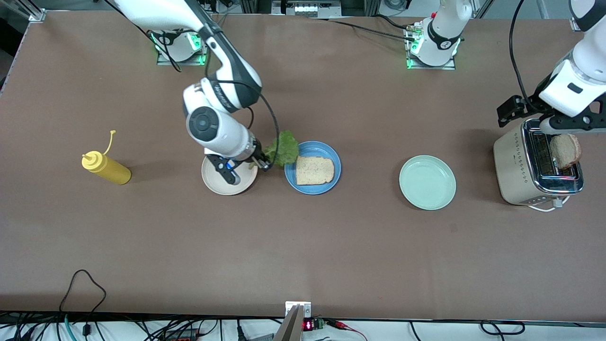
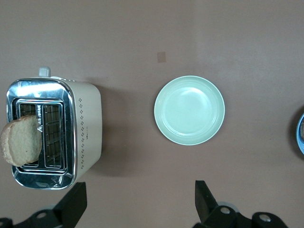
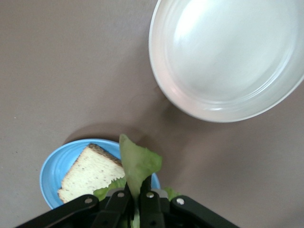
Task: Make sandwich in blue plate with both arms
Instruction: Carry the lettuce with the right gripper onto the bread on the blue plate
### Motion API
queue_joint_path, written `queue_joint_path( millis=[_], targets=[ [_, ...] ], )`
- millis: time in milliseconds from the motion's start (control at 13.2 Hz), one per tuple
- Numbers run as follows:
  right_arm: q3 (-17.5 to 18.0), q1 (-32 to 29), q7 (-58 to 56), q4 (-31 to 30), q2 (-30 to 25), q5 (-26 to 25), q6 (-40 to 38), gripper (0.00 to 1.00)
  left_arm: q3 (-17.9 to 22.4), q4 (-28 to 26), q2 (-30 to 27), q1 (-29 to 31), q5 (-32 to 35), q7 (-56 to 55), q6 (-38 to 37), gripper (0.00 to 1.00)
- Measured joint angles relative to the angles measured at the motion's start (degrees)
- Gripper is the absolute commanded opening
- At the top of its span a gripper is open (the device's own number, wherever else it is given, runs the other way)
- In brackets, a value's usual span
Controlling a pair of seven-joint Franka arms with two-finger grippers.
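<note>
Right gripper [image 1: 265,163]: jaws closed on the lettuce leaf [image 1: 283,148], pinched at one edge and held in the air over the gap between the cream plate [image 1: 222,185] and the blue plate [image 1: 312,189]; the ruffled leaf overhangs the blue plate's rim on the side toward the right arm's end of the table. Left gripper [image 2: 137,202]: jaws spread wide and holding nothing, hovering over the toaster [image 1: 521,173] at the left arm's end of the table.

Blue plate, taken as landmark: one bread slice [image 1: 315,170] lies flat in it. The cream plate sits just beside it toward the right arm's end, and the yellow squeeze bottle [image 1: 106,168] stands upright well apart in the same direction. The mint-green plate [image 1: 427,182] stands toward the left arm's end, with the toaster farther along that way. A second bread slice [image 1: 565,150] stands upright in a toaster slot.

Writing: lettering on the right arm's wrist is too small to read.

Count: three plates, two bread slices, one lettuce leaf, one bottle, one toaster, two grippers.
</note>
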Motion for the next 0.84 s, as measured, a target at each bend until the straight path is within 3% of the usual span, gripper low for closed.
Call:
queue_joint_path(
  millis=[608, 684, 836],
  targets=[
    [-0.01, 3.70, 14.89, 7.66, 8.00, 0.13, 7.95, 0.02, 0.37, -0.43, -0.12, 0.91, -1.23, 0.00, 0.00, 1.00],
    [0.00, 4.38, 16.16, 7.92, 8.87, 0.14, 9.00, 0.11, 0.37, -0.43, -0.12, 0.91, -1.24, -0.01, 0.00, 1.00],
    [-0.01, 5.34, 18.12, 8.05, 10.12, 0.14, 10.21, 0.47, 0.37, -0.44, -0.12, 0.91, -1.24, -0.02, 0.00, 1.00]
  ],
)
